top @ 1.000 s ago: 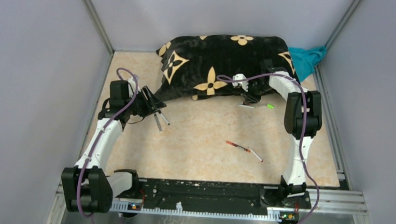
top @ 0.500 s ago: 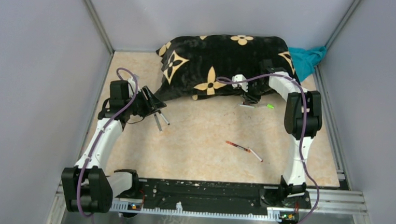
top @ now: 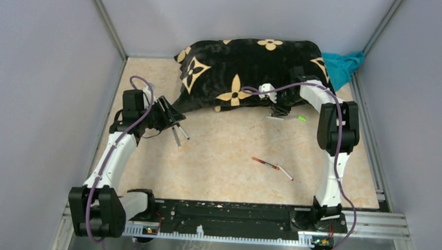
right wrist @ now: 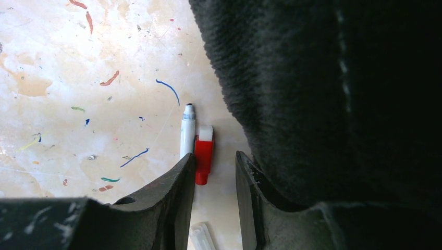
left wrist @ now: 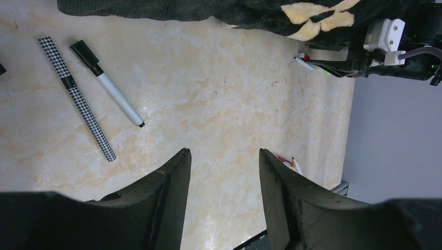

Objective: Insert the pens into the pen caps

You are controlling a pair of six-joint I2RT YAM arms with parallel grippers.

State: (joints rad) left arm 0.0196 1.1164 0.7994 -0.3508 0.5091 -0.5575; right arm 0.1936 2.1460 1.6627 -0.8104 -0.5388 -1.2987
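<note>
Looking down my right wrist, I have the red cap (right wrist: 203, 153) lying flat on the table (top: 222, 154), just short of the front hem of the black flowered cushion (top: 245, 74). A white pen (right wrist: 186, 136) lies alongside it, touching, with its bare tip pointing away from me. My right gripper (right wrist: 213, 174) straddles the near end of that cap. The jaws are parted, with the cap hard by one finger and a clear gap to the other, so nothing is clamped. Just to the right along the same hem, a green-tipped marker (top: 301, 118) lies on the table. Over by the cushion's left front corner, my left gripper (left wrist: 224, 153) hangs above the table with its jaws spread and nothing between them. Beneath it a checked pen (left wrist: 78, 99) and a black-capped pen (left wrist: 107, 83) lie roughly parallel and slightly apart, just in front of the cushion's edge. Well out in front of the cushion, a red pen (top: 264, 163) and a pale pen (top: 285, 173) lie almost end to end. A teal cloth (top: 341, 65) pokes out behind the cushion's right corner.
</note>
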